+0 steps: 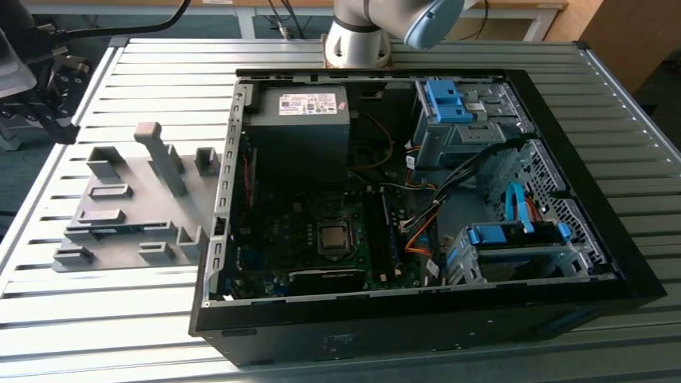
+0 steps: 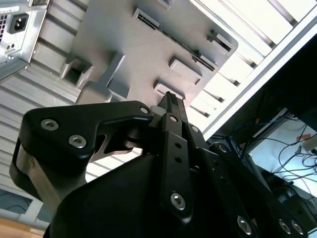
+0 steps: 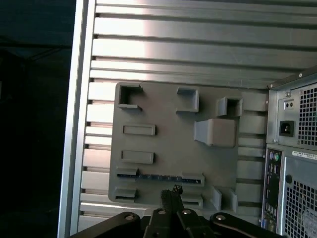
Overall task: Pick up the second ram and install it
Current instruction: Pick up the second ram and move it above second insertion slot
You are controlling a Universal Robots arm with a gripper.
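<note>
Fingers: I see the gripper (image 3: 171,192) hanging over the grey holder tray (image 3: 163,114), fingers clenched together on nothing.
Second ram: the second ram (image 3: 158,177) stands edgewise in the tray's slot, at the exterior view's left, below the gripper, untouched.
Risk: coming down with the fingers closed or off-line, I could strike the board's edge.

The table (image 1: 127,64) was silver-grey, ribbed in long parallel slats. The holder plate (image 1: 127,215) on it was plain matte grey, and the ram (image 3: 159,177) showed as a dark strip. The computer case (image 1: 426,335) was black, its motherboard (image 1: 319,239) dark green, its drive caddies (image 1: 447,100) bright blue, with orange cables (image 1: 417,239). The power supply (image 1: 303,136) was dark with a white label. The pincer (image 2: 171,101) was black, dotted with silver screws.
</note>
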